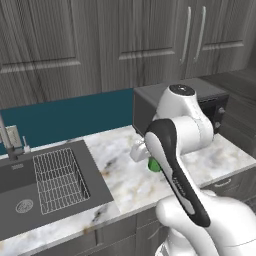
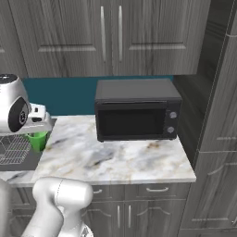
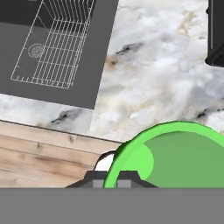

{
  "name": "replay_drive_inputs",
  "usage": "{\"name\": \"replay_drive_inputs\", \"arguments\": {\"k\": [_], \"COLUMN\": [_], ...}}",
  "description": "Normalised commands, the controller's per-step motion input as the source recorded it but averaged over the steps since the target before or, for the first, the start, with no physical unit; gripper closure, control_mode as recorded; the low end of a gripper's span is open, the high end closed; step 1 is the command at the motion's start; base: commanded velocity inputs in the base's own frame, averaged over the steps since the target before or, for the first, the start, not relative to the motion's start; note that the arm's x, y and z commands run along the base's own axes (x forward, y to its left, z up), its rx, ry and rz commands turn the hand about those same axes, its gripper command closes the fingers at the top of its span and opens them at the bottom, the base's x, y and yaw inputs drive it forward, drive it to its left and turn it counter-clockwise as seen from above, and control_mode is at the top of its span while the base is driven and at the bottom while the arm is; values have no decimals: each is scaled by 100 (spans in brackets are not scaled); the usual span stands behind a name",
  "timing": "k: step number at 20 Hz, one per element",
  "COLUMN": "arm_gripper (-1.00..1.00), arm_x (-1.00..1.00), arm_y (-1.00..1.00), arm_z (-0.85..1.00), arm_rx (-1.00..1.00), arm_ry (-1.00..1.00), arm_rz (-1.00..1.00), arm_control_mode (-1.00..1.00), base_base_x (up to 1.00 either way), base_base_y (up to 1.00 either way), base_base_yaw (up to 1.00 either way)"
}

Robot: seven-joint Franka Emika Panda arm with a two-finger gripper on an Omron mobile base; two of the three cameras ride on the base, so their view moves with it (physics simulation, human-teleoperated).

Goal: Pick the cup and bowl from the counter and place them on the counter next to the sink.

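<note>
**Green cup held above the marble counter beside the sink**

Dark grey wood-grain cabinets [image 2: 111, 37] with slim metal handles are seen across the upper wall, above a flat teal backsplash [image 1: 70, 117]. Below them the counter [image 2: 120, 159] is laid out as a white marble slab with grey and tan veining, set over dark grey drawer fronts. A boxy black microwave [image 2: 136, 110] with a glossy door and two round knobs is placed at the back of the counter, close to the tall side cabinet. To the left, the sink [image 1: 20, 182] is sunk into the marble as a dark grey rectangular basin; a thin wire rack [image 1: 60, 180] is set inside it, beside a small round drain [image 1: 24, 205].

The white arm is bent over the stretch of counter between sink and microwave. The cup [image 3: 175, 155], a smooth, bright green plastic tumbler with a round rim, is gripped at its rim by the gripper [image 3: 116, 178], whose jaws are clamped together on the wall of the cup. The cup is held above the marble, near the sink's right edge, its open mouth turned toward the hand camera. From the right base camera it is seen as a small green shape just under the wrist.
</note>
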Motion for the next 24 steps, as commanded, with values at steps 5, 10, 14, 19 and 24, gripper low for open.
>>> {"name": "replay_drive_inputs", "arguments": {"k": [5,10,14,19,24], "arm_gripper": [100,100,100,100,100], "arm_x": [0,10,59,64,51], "arm_y": [16,13,16,3,0], "arm_z": [-63,-40,-14,-1,-44], "arm_rx": [0,0,-1,-5,-1], "arm_ry": [-24,-10,7,22,1], "arm_rz": [0,0,0,0,0], "arm_control_mode": [-100,-100,-100,-100,-100], "base_base_x": [0,0,0,0,0], "base_base_y": [0,0,0,0,0], "base_base_yaw": [0,0,0,0,0]}}
